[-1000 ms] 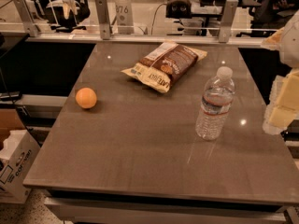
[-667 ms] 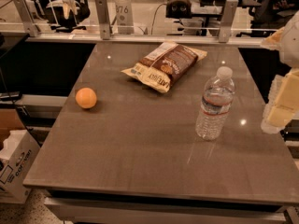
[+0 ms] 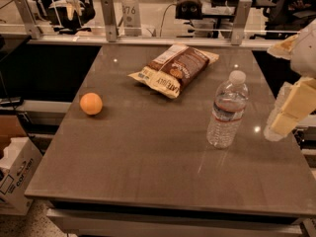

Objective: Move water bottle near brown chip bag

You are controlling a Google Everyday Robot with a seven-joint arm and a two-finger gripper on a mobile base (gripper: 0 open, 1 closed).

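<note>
Water bottle [image 3: 227, 110]: upright, cap on, right side of table [image 3: 148, 172]. Brown chip bag [image 3: 174, 69]: lying flat, farther back and to the left, apart from the bottle. Orange ball [image 3: 91, 103]: far left. My arm comes down from the upper right. My gripper [image 3: 282, 120] hangs beside the bottle without touching it. It is open.

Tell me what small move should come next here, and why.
Probably bring the tool leftward toward the water bottle. The tool hangs by the right edge of the table, apart from the bottle. The bottle stands upright and ungrasped, with a gap between it and the brown chip bag lying farther back.
</note>
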